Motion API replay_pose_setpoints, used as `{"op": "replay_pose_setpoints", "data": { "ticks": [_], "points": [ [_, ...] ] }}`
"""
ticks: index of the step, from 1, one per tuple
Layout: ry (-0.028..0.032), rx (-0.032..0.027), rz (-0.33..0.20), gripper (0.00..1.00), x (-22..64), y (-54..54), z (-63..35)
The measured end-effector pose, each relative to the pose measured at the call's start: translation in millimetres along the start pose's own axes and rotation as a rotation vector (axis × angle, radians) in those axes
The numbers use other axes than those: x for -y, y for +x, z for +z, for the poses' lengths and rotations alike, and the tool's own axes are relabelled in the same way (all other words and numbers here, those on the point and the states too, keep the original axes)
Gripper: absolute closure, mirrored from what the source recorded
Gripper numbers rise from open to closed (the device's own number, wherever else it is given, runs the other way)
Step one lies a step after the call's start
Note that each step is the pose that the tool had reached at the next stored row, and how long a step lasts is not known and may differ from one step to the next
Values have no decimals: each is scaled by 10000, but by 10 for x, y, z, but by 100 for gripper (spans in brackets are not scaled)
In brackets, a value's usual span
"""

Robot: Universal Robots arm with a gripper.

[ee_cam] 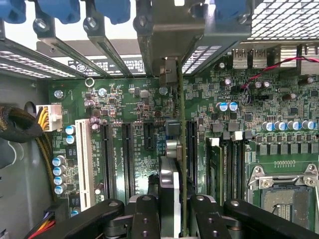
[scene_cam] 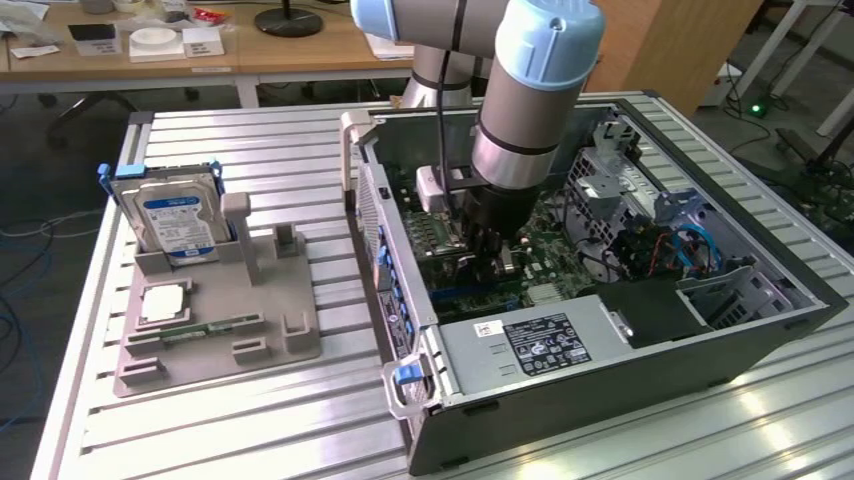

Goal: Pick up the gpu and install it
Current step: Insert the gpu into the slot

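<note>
Inside the open computer case, the gripper grasps 1 gpu edge-on, standing upright over the green motherboard and its slots.

Green motherboard, blue-and-white label on the silver hard drive, grey holder tray, pale-blue-capped arm.

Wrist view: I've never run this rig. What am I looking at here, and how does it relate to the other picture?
The wrist view looks from the arm's own camera down past its black pincer, which grips the gpu edge-on over the green motherboard with its slots.

The exterior view shows the arm reaching into an open computer case lying on a slatted metal table. On that view's left, a grey tray holds a hard drive and a memory stick.
</note>
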State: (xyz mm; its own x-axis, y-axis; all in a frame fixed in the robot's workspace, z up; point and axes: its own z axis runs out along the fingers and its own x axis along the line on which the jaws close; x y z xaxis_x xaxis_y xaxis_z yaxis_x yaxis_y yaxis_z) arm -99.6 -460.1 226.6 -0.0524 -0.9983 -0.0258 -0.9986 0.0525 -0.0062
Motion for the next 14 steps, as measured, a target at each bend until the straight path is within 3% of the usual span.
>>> {"op": "replay_pose_setpoints", "data": {
  "ticks": [14],
  "points": [
    [0, -1, 0, 72, -10, 2, -1]
  ]
}}
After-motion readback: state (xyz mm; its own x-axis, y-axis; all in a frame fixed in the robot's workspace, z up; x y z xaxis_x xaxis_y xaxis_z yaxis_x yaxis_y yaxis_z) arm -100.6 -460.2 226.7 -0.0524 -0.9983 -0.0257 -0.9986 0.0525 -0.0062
